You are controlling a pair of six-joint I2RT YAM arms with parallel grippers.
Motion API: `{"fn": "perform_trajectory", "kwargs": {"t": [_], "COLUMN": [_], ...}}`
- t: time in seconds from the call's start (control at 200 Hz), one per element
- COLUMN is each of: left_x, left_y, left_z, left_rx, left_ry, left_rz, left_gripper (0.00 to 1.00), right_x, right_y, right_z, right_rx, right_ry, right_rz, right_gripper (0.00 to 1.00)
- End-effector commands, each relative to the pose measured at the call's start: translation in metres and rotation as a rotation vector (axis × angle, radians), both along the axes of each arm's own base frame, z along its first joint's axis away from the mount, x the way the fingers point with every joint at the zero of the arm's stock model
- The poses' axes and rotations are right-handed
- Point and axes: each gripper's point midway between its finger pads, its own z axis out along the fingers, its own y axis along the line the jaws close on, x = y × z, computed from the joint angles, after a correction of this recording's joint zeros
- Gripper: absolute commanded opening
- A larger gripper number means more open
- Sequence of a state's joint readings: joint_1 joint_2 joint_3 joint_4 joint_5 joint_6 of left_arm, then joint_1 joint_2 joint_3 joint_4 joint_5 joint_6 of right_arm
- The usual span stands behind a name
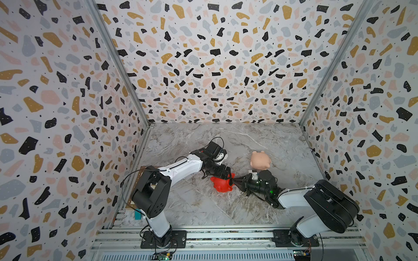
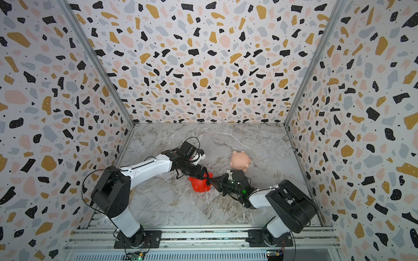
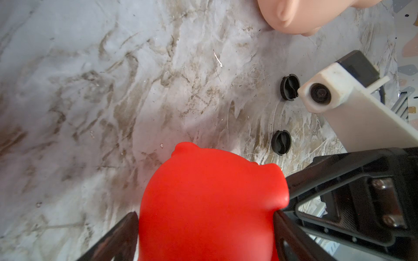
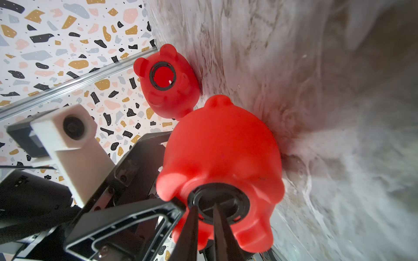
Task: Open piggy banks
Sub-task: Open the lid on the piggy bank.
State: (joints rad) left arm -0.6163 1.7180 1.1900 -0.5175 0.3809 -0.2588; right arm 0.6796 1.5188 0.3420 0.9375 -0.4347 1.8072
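Left gripper (image 1: 228, 176): fingers set wide apart and clamped on the sides of the red pig (image 1: 220, 186), 1 finger (image 3: 122, 232) on each flank. This pig sits near the middle of the table (image 1: 203, 208), turned on its side with the belly facing right.

Right gripper (image 4: 204, 206): fingers drawn almost together, with the tips set into the recess of the black plug (image 4: 226, 202) that is seated in the belly of the red pig. Both grippers meet at this 1 pig from opposite sides and crowd the space around it.

Second red pig (image 4: 172, 90): lies on the table just beyond the held one, on the far side. Its belly hole (image 4: 162, 75) is open, with no plug fitted. In both top views the left arm (image 1: 181, 166) hides it.

Pink pig (image 2: 240, 161): stands on the table to the far right of the red pig, just beyond the wrist of the right gripper, apart from both grippers.

Loose plugs: 2 black plugs lie on the table between the red pig and the pink pig. The first loose plug (image 3: 281, 142) is in the open; the other loose plug (image 3: 290, 87) sits partly behind the white camera housing (image 3: 328, 90) on the right wrist.
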Motion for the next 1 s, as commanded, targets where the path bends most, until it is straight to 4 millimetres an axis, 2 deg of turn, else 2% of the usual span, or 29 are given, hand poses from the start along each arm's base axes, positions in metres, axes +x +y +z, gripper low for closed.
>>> {"fn": "perform_trajectory", "kwargs": {"t": [0.0,0.22,0.35,0.716,0.821,0.996], "left_x": [-0.001,-0.003,-0.004,-0.004,-0.004,-0.004], "left_y": [0.012,0.012,0.013,0.012,0.012,0.009], "left_z": [-0.012,-0.013,-0.014,-0.014,-0.015,-0.013], "left_rx": [0.053,0.053,0.051,0.049,0.049,0.035], "left_ry": [0.002,0.002,0.005,0.006,0.009,0.002], "left_rz": [0.016,0.014,0.013,0.01,0.011,0.003], "left_gripper": [0.89,0.89,0.89,0.88,0.88,0.88], "right_x": [0.007,-0.003,-0.003,0.012,0.015,0.012], "right_y": [0.012,0.02,0.017,0.004,0.01,0.012], "right_z": [0.016,0.001,-0.005,-0.011,-0.01,-0.026], "right_rx": [0.044,0.064,0.076,0.115,0.118,0.141], "right_ry": [-0.034,0.04,0.075,0.117,0.121,0.215], "right_rz": [0.003,0.009,-0.022,-0.125,-0.105,-0.115], "right_gripper": [0.16,0.16,0.16,0.23,0.23,0.23]}}
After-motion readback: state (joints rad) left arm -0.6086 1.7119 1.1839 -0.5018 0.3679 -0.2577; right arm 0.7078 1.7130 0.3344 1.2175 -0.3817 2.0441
